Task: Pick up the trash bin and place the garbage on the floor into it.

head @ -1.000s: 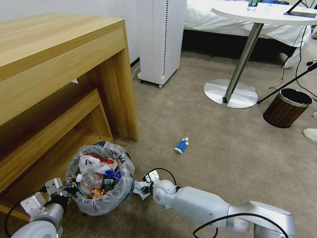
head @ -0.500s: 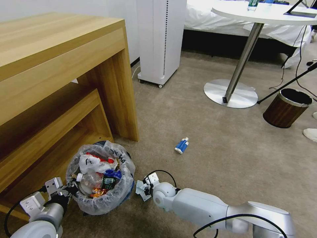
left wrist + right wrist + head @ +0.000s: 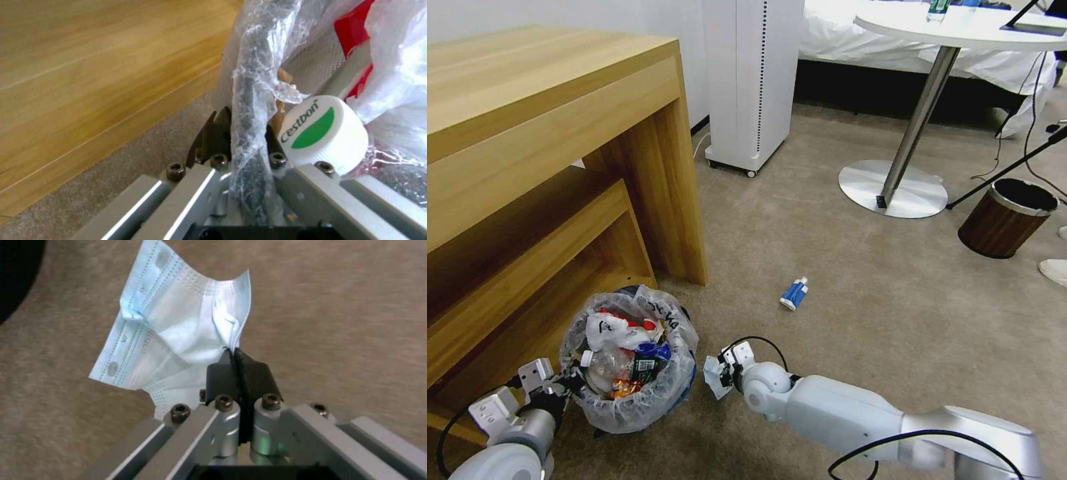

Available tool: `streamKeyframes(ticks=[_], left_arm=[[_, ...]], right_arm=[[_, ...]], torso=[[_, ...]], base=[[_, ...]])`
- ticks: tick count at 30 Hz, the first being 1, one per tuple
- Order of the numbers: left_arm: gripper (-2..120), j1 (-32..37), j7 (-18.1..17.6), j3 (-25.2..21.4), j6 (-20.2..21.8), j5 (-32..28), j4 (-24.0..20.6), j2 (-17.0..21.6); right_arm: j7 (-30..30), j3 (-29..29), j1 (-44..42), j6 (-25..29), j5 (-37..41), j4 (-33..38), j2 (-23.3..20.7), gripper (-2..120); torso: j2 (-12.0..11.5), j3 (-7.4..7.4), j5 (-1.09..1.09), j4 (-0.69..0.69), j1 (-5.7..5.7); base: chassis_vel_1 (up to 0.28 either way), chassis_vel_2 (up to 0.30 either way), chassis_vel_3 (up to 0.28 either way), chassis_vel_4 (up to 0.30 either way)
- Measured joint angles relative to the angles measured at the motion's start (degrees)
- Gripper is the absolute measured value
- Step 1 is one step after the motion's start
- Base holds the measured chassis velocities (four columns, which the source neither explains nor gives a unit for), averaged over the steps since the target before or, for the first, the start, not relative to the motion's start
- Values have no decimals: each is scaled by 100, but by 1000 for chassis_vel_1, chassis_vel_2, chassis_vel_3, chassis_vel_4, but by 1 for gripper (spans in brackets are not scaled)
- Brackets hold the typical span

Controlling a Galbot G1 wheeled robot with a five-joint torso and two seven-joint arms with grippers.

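Left gripper [image 3: 242, 140]: clamping the bagged rim of the trash bin [image 3: 627, 370], steadying it on the floor [image 3: 854, 320] beside the wooden counter [image 3: 554, 133].
Right gripper [image 3: 240, 356]: pinching a blue face mask [image 3: 178, 330] just beside the bin, ready for dropping in.
Remaining garbage: a blue-white packet [image 3: 794, 293] is lying well apart.

Both arms wear smooth silver-grey shells with rounded white joint housings, and a thin black cable loops loosely along each one. The left pincer [image 3: 245, 133] has dark, tapered fingers [image 3: 213, 133] bolted with black hex-socket screws to brushed aluminium blocks with bright bevelled edges. The right pincer [image 3: 240, 356] is built the same: black wedge-shaped fingertips [image 3: 260, 376], a row of dark socket screws, pale metal rails and a black housing behind them.
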Motion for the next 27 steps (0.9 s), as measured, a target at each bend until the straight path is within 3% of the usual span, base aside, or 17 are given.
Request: streamKeyframes(ticks=[2,8,10,14,21,27], left_arm=[[1,1,0,-6,-4,2,28,-2],[1,13,1,-27,-8,1,36,0],[1,27,-7,-52,-7,-33,5,35],[1,46,-34,-59,22,-69,-48,65],[1,92,-54,-39,51,-67,-156,34],[1,172,-63,-38,64,-55,-334,-9]], right_arm=[[2,118,-1,84,-56,521,-506,0],[-147,243,17,446,-345,1462,-1150,0],[-547,488,54,971,-587,2403,-1694,0],[-1063,696,137,1464,-788,3105,-2051,0],[-1707,690,560,1931,-765,3869,-2149,0],[-1953,84,1465,1832,-367,3959,-1700,0]], torso=[[0,0,1,-1,0],[0,0,0,-2,0],[0,0,-1,-1,0],[0,0,-1,-2,0],[1,0,0,-1,0],[1,0,-2,0,0]], base=[[0,0,0,0],[0,0,0,0],[0,0,0,0],[0,0,0,0],[0,0,0,0],[0,0,0,0]])
